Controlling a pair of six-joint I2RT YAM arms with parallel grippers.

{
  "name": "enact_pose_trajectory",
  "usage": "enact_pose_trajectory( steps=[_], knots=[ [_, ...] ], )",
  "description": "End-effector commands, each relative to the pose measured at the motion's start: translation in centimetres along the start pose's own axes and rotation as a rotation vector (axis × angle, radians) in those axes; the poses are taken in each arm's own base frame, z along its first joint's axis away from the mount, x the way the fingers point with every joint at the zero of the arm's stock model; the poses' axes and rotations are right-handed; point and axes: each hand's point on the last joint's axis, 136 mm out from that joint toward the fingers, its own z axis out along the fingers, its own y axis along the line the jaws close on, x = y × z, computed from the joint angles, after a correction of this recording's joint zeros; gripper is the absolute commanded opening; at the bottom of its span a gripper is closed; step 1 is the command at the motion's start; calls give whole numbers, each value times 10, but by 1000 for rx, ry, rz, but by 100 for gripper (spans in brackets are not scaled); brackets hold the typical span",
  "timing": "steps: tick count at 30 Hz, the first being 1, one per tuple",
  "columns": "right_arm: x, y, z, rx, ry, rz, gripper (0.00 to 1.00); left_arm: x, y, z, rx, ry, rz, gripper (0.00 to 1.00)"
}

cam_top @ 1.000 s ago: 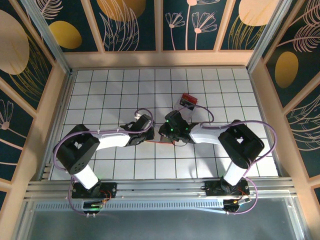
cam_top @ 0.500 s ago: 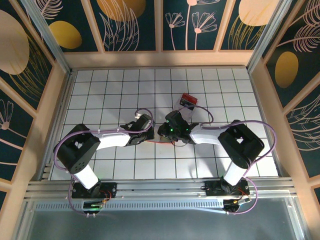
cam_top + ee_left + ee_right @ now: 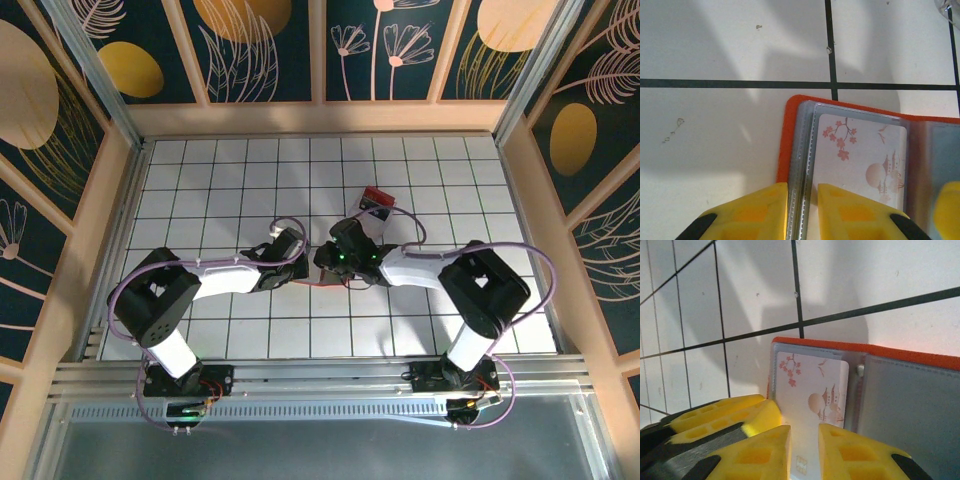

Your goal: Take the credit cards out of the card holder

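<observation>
A: Where's the flat orange-red folding card holder (image 3: pixel 789 135)?
B: Open on the white tiled table (image 3: pixel 715 150), centre, bare tiles beyond its orange rim. Left gripper (image 3: pixel 802 190) clamps its clear sleeve edge
A: Right gripper (image 3: pixel 805 432)?
B: Nearly closed over the blossom-printed white card (image 3: pixel 812 385); can't tell if it grips

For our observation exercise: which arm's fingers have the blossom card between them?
The right arm's fingers; the left arm's fingers flank the card holder's sleeve edge.

Bright, uneven overhead light. Soft grey shadows spread across the white black-gridded tile table (image 3: pixel 715 150) toward twelve o'clock in both wrist views. The yellow foam fingertips (image 3: pixel 755 210) at six o'clock look blurred.
</observation>
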Motion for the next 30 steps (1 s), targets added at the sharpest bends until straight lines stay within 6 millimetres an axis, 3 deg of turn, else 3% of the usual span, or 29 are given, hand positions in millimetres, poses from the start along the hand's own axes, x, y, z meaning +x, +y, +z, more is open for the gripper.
enact_pose_trajectory(
  steps=[1,12,30],
  knots=[
    [-1,5,10,-29,15,15,21,13,10,7,-32,54,-3,22],
    [9,-23,9,38,46,62,21,13,10,7,-36,53,-6,22],
    [12,-28,11,15,60,68,22,11,9,6,-37,53,-5,22]
  ],
)
